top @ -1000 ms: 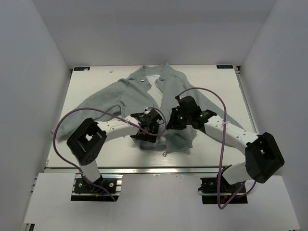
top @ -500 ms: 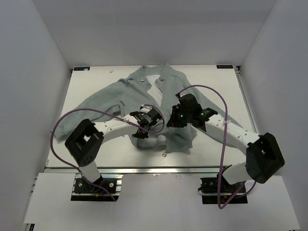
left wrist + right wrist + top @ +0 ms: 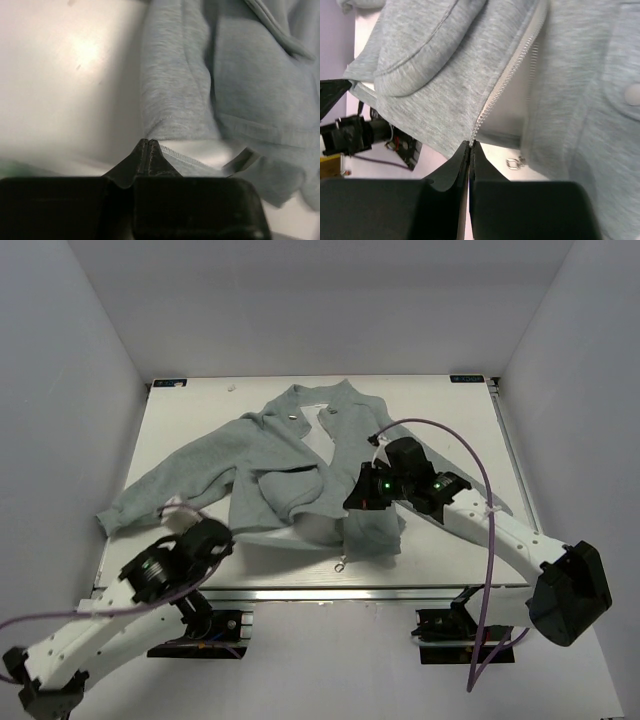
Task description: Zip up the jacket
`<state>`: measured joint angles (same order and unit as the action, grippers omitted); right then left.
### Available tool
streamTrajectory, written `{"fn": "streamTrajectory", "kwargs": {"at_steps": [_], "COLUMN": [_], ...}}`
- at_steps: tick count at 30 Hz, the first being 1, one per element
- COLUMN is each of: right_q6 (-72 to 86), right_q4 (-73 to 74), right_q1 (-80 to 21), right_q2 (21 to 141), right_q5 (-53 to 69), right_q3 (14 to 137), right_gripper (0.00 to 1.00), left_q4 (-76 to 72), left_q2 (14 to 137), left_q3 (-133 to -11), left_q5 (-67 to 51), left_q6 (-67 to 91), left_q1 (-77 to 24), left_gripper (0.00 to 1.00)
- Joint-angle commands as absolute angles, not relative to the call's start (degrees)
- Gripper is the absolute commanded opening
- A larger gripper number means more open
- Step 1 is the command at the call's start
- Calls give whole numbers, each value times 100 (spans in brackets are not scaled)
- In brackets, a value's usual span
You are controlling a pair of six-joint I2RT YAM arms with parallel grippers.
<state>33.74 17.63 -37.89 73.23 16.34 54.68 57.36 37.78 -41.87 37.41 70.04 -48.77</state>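
No legible text, label or number shows.

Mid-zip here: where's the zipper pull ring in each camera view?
Top external: pull ring on the table, just below the jacket.
Left wrist: not visible.
Right wrist: lower centre, just right of the right gripper.
Shared landmark: the jacket, also in the left wrist and right wrist views.

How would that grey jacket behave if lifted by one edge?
Probably floppy: the jacket lies in soft folds. It would likely drape, trailing its sleeve, not lift whole. Its surface looks fuzzy, so probably not slippery.
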Motion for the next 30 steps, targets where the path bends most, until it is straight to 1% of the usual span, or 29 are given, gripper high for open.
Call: {"fn": "streamTrajectory", "kwargs": {"at_steps": [1, 2, 3, 4, 5, 6, 9, 10, 13, 14, 16, 17, 19, 20, 22, 23, 24, 25, 26, 30], "right_q6": [3472, 3489, 3489, 3463, 3428, 3410, 3366, 3384, 3270, 3209, 2884, 2813, 2708, 2707, 2724, 2733, 2742, 2794, 2804, 2611], "right_q4": [1837, 1811, 1793, 1784, 1784, 1775, 1802, 1767, 1888, 1985, 2335, 2460, 2723, 2933, 3014, 3032, 3041, 3058, 3067, 2779], "right_q1": [-3797, -3849, -3911, -3981, -4182, -4314, -4736, -4790, -4869, -4939, -5044, -5054, -5054, -5062, -5063, -5054, -5054, -5054, -5045, -4835], "right_q2": [7146, 7154, 7198, 7242, 7303, 7469, 7873, 7936, 8051, 8051, 8007, 7981, 7945, 7850, 7683, 7490, 7393, 7305, 7173, 7023], "right_q5": [1977, 2021, 2021, 2030, 1961, 1908, 1810, 1837, 1890, 1637, 1294, 1153, 758, 643, 441, 387, 317, 168, 89, 131], "right_q3": [5002, 4897, 4695, 4615, 4562, 4518, 4456, 4378, 4315, 4385, 4499, 4587, 4667, 4710, 4694, 4676, 4632, 4614, 4588, 4238], "right_gripper": [0, 0, 0, 0, 0, 0, 0, 0, 0, 0, 4, 14, 32, 47, 63, 77, 81, 89, 89, 89], "left_q4": [7328, 7469, 7593, 7489, 7349, 7174, 7145, 7206, 7488, 7480, 7164, 6954, 6629, 6183, 5610, 5024, 4688, 4363, 3855, 2981], "left_q2": [2526, 2235, 1754, 1558, 1425, 1319, 1537, 1904, 2608, 3141, 3715, 4336, 4945, 5479, 5913, 6272, 6423, 6555, 6678, 7214], "left_q3": [-3447, -3297, -3070, -2989, -2919, -2848, -2865, -2952, -3584, -3960, -4349, -4707, -4991, -5218, -5335, -5370, -5327, -5283, -5247, -4967], "left_q5": [3842, 3771, 3631, 3552, 3499, 3402, 3322, 3374, 3654, 3743, 3875, 3859, 3684, 3596, 3306, 2983, 2788, 2638, 2419, 1989], "left_q6": [9546, 9728, 9843, 9922, 9905, 9905, 9940, 9940, 9827, 9635, 8838, 8633, 7968, 7702, 6922, 6734, 6515, 6173, 6074, 5635], "left_q1": [-4869, -4869, -4869, -4869, -4869, -4869, -4869, -4869, -4869, -4869, -4869, -4869, -4869, -4869, -4869, -4869, -4869, -4869, -4869, -4712], "left_gripper": [0, 0, 8, 19, 35, 57, 63, 71, 91, 98, 98, 98, 98, 98, 98, 98, 98, 98, 98, 98]}}
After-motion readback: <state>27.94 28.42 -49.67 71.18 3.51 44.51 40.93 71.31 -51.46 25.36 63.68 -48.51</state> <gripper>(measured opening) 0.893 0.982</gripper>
